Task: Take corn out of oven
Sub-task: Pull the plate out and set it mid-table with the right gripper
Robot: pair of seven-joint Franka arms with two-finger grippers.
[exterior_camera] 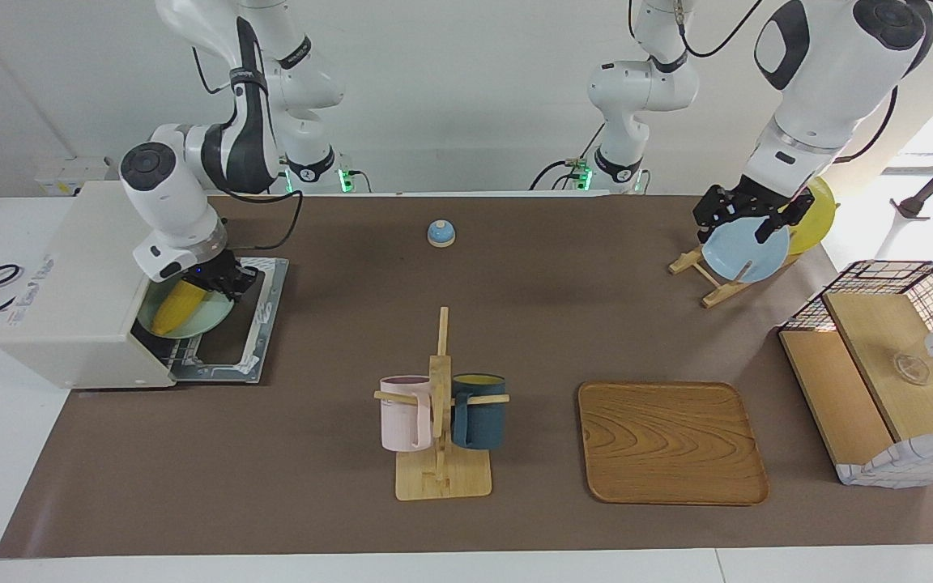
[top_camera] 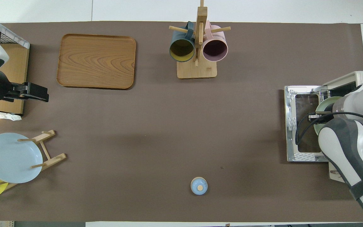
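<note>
We find the corn [exterior_camera: 172, 310], a smooth bright yellow cob tapering at one end, lying on a pale green plate [exterior_camera: 209, 317] at the mouth of the oven [exterior_camera: 82, 304], whose door [exterior_camera: 241, 320] is folded down flat onto the brown table mat [exterior_camera: 515, 324]. The right gripper [exterior_camera: 222, 282] sits right at the cob's upper end, its fingers drawn narrow, and we judge them clamped on the plate's rim, though the contact itself is partly hidden by the wrist. From here the risk, as we see it, is slip: the cob looks glossy and rounded, and a pinch on the plate alone could let it roll free as the plate lifts. The gripper could also catch the oven's upper edge or the wire rack [exterior_camera: 183, 350] on the way out. The oven is boxy and cream-white, its door framed in metal around dark glass. The left gripper [exterior_camera: 746, 212] waits with fingers spread wide by the wooden crate at the left arm's end of the table.
</note>
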